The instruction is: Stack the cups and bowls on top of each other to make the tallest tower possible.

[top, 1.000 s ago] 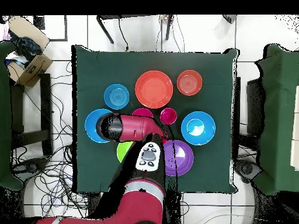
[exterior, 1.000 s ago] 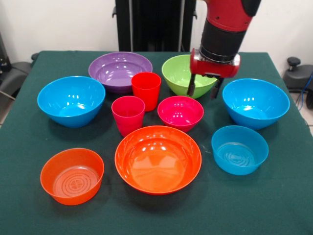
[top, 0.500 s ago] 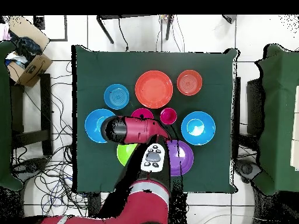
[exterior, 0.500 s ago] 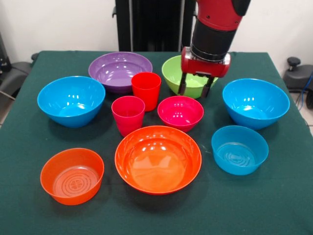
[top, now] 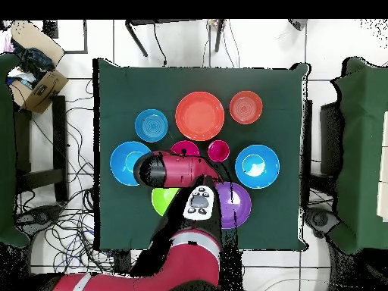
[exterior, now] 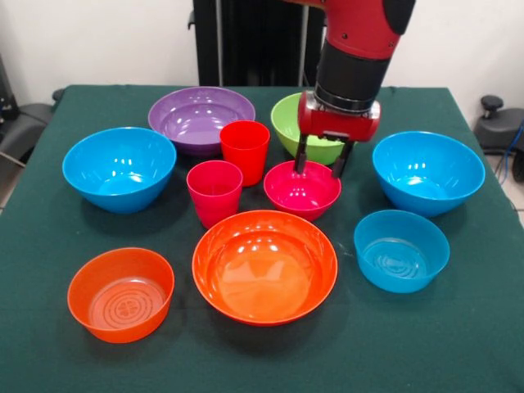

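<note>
Right now my gripper (exterior: 318, 163) hangs with its fingers apart over the far rim of the magenta bowl (exterior: 302, 188), one finger over the bowl's inside, the other at its right edge, I judge so I can pinch the thin wall and lift it. No tower exists yet: every bowl and cup sits alone, mouth up, on the green table (exterior: 458, 344). The magenta bowl is small, glossy and empty, mid-table, just in front of the green bowl (exterior: 288, 123) and beside the pink cup (exterior: 214, 191) and red cup (exterior: 245, 150).
</note>
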Controlling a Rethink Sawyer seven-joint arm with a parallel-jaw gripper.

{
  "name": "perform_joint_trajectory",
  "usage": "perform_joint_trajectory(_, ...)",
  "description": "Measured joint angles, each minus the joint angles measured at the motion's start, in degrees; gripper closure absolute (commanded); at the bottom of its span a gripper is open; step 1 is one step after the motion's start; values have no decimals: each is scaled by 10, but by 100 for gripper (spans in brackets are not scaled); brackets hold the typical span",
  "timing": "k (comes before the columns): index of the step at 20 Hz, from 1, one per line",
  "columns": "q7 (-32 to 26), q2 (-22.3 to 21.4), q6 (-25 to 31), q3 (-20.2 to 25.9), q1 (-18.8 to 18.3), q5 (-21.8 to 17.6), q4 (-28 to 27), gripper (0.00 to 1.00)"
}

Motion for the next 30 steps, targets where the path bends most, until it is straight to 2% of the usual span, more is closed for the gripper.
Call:
perform_joint_trajectory(18,0,28,-13,0,0,0,0,0)
perform_joint_trajectory(30,0,29,-13,1,-3,0,0,0)
